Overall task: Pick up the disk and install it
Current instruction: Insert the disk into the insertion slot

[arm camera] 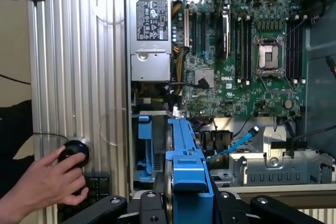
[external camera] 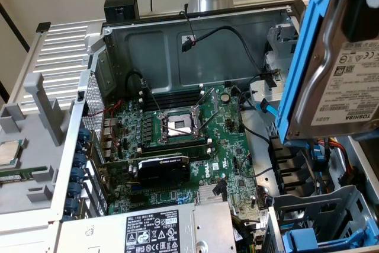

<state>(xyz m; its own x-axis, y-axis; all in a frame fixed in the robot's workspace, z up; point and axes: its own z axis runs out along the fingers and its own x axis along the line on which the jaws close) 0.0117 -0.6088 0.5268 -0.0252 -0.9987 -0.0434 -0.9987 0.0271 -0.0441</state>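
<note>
The disk [external camera: 349,81] is a silver-grey hard drive with a white printed label, clipped in a blue plastic carrier [external camera: 302,57]. It hangs on edge in the air, above the drive bays at the exterior view's right. A dark part of my gripper [external camera: 362,4] sits against its upper face. In the wrist view I look along the carrier's blue edge [arm camera: 184,150], which runs out from between my black fingers [arm camera: 147,205]. My gripper [arm camera: 186,203] is shut on the disk, above the gap beside the power supply.
The open computer case holds a green motherboard [external camera: 177,128] and a grey power supply [external camera: 154,229]. A drive cage [external camera: 320,235] with another blue carrier lies below the disk. A blue cable [arm camera: 236,142] crosses near the silver cage [arm camera: 283,166]. A person's hand [arm camera: 47,182] rests on a round knob [arm camera: 73,150].
</note>
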